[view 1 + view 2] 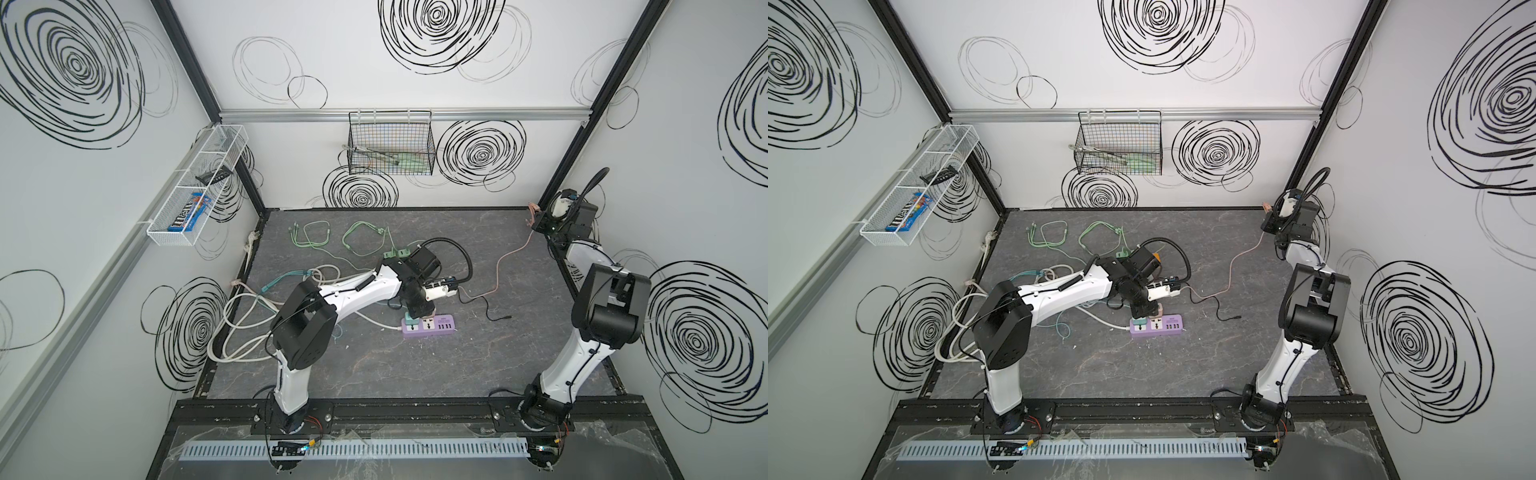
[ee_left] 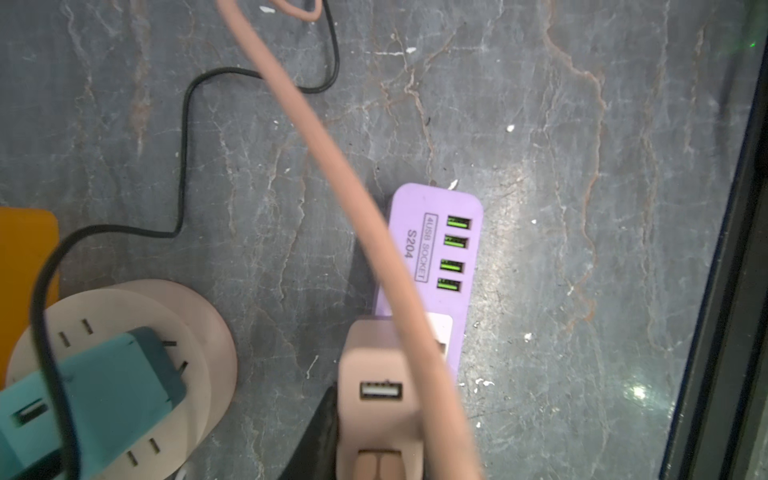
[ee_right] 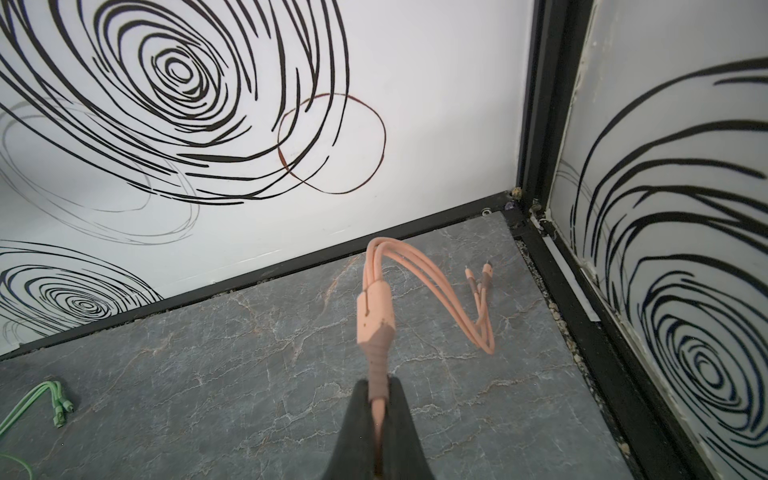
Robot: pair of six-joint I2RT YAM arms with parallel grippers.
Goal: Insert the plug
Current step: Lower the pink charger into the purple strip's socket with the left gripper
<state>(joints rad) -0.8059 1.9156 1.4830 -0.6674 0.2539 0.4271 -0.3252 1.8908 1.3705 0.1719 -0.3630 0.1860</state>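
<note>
The pink plug (image 2: 374,399) sits in the left gripper (image 1: 420,311), pinched at its sides. One black finger (image 2: 320,432) shows against it in the left wrist view, and the other is hidden. The plug stands over the white socket face of the purple power strip (image 2: 409,208), next to the strip's four green-lit USB ports. Whether its prongs are in the socket cannot be told, because the plug body covers that spot. The USB port on its near face is empty.

A pink cable (image 2: 332,166) crosses that wrist view diagonally, passing in front of part of the strip and one edge of the plug. A thin black cable (image 2: 183,145) snakes over the table (image 1: 457,365) beside it. The black cable runs past a teal charger (image 2: 104,386) that is plugged into a round beige socket (image 2: 203,332) near the strip.

In both top views the pink cable climbs from near the strip to the far right corner. There the right gripper (image 3: 376,386) is raised, with its jaws nipped shut on the cable just behind the splitter (image 3: 374,307). Three short leads curl out of the splitter.

Green cables (image 1: 316,237) lie loose at the back of the table. White cables (image 1: 241,328) are coiled at the left edge, behind the left arm.
</note>
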